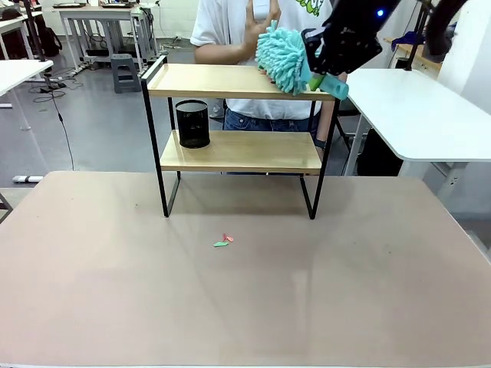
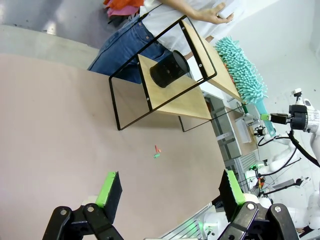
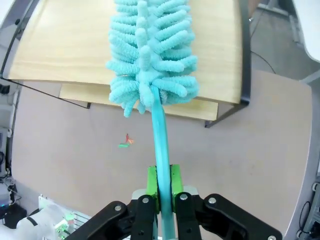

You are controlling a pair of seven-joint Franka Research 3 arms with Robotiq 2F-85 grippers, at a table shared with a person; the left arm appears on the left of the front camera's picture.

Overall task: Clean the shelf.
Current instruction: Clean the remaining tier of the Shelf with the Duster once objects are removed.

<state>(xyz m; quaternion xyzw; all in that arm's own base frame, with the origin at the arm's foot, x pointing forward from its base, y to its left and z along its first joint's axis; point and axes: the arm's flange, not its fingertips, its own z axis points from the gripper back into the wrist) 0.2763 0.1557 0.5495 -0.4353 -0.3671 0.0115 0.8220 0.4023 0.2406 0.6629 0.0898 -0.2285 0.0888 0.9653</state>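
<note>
Green-padded, the left gripper [image 2: 169,190] hangs wide open and empty over the near table [image 1: 245,307]. Farther off stands the shelf [image 1: 222,80], a black mesh cup [image 1: 192,124] on its lower board. The right gripper [image 3: 162,182] is clamped on the teal duster [image 3: 150,65]. Its head rests at the top board's right end, and the bare board stretches leftward, so the sweep likely runs left.

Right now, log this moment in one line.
duster: head at right end of shelf top board | right tool: shut on its handle | left tool: open, empty, above table | black cup: on lower board
</note>
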